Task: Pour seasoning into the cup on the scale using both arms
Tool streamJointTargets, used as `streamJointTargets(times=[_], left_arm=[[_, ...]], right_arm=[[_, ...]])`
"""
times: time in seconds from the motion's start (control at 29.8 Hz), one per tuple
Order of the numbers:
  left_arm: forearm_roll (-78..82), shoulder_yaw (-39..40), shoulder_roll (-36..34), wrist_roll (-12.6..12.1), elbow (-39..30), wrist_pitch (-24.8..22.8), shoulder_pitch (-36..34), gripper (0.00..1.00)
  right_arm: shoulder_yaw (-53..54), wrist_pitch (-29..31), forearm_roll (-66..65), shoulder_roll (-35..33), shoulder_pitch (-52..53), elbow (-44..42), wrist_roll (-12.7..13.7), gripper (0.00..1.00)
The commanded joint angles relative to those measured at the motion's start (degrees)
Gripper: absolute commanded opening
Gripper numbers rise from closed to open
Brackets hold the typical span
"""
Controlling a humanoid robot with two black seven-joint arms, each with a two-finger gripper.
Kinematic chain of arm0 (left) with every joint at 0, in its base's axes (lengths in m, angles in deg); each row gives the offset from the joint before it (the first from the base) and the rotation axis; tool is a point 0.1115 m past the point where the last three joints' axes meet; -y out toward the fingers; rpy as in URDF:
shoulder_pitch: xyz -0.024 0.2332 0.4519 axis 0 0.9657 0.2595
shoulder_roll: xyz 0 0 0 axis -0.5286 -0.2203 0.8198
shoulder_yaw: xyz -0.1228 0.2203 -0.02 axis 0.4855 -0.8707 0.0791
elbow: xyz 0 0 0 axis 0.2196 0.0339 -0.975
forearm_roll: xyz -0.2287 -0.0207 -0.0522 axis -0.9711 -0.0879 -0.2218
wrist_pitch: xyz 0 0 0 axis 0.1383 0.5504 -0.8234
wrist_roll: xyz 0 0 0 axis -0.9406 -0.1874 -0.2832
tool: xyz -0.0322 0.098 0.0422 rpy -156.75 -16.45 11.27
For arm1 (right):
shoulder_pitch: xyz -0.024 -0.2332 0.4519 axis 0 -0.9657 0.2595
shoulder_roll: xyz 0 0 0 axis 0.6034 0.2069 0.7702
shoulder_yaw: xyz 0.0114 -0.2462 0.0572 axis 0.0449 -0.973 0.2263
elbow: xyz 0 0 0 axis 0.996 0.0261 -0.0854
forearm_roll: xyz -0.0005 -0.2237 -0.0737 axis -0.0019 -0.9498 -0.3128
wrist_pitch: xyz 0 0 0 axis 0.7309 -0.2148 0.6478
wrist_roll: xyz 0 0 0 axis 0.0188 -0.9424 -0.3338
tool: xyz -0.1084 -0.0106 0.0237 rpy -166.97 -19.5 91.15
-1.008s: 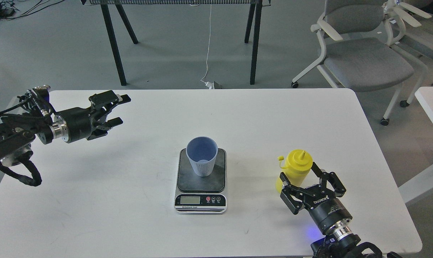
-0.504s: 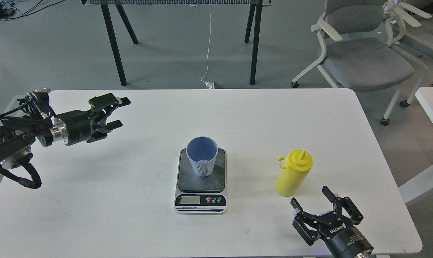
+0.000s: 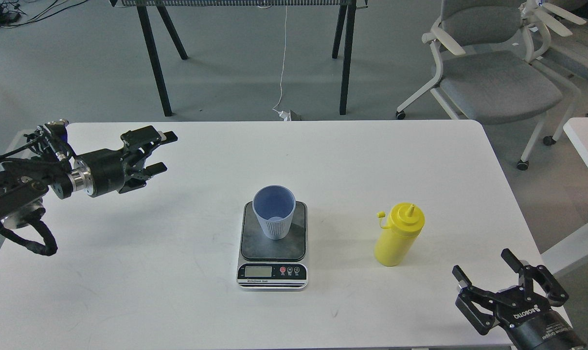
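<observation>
The light blue cup (image 3: 274, 212) stands upright on the dark platform of the scale (image 3: 273, 248) at the table's middle. The yellow seasoning bottle (image 3: 399, 234) stands upright to the right of the scale, its small tethered cap hanging off to the left. My right gripper (image 3: 485, 267) is open and empty at the table's front right corner, well clear of the bottle. My left gripper (image 3: 162, 153) is open and empty above the table's left side, far from the cup.
The white table (image 3: 352, 160) has a rounded far right corner. Grey office chairs (image 3: 488, 73) stand beyond it on the right. Black legs of another table (image 3: 345, 58) and a white cable (image 3: 281, 63) are behind. Another white surface (image 3: 585, 141) lies at far right.
My right gripper has moved away from the yellow bottle and pulled back toward the front right corner, staying open. The bottle stays standing. My left arm has stayed still.
</observation>
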Motion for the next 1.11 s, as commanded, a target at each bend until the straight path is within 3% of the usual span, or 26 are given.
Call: streamJointTargets(times=[0.0, 0.27, 0.37, 0.5, 0.77, 1.08], left_arm=[[0.0, 0.0, 0.0, 0.0, 0.0, 0.0, -0.2, 1.0], [-0.1, 0.0, -0.1, 0.0, -0.4, 0.0, -0.3, 1.0], [-0.1, 0.1, -0.2, 0.0, -0.5, 0.0, -0.2, 1.0], [-0.3, 0.1, -0.1, 0.0, -0.5, 0.0, 0.0, 1.0], [-3.3, 0.1, -0.2, 0.0, -0.4, 0.0, -0.2, 1.0], [-4.3, 6.6, 0.4, 0.0, -0.4, 0.0, -0.1, 1.0]], right_arm=[[3.3, 0.0, 0.1, -0.3, 2.5, -0.1, 0.1, 0.99], [4.8, 0.0, 0.0, -0.3, 21.0, -2.7, 1.1, 0.99], [3.4, -3.6, 0.0, -0.1, 29.2, -5.6, 2.2, 0.99], [-2.2, -5.8, 0.0, 0.6, 39.3, -12.4, 2.2, 0.99], [-12.4, -4.2, -2.3, 5.6, 55.2, -30.6, 2.3, 0.99], [-14.0, 0.0, -12.6, 12.7, 62.7, -42.4, 2.2, 0.99]])
